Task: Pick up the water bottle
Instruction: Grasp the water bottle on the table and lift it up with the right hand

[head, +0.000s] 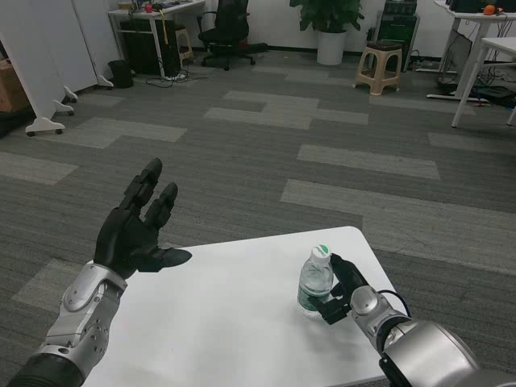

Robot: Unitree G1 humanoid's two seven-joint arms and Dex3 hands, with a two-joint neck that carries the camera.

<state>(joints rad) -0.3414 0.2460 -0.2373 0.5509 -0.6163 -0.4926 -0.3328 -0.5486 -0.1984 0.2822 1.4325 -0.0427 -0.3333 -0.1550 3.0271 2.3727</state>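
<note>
A small clear water bottle (315,282) with a green cap stands upright on the white table (234,314), near its right edge. My right hand (340,292) lies against the bottle's right side, with fingers curled round its lower part; whether the bottle is gripped firmly I cannot tell. My left hand (137,230) is raised over the table's left edge, fingers spread, holding nothing.
Grey carpet floor lies beyond the table. Far back stand a black office chair (226,32), a beige stool (380,68), a potted plant (329,24), desks and white partition panels (40,56).
</note>
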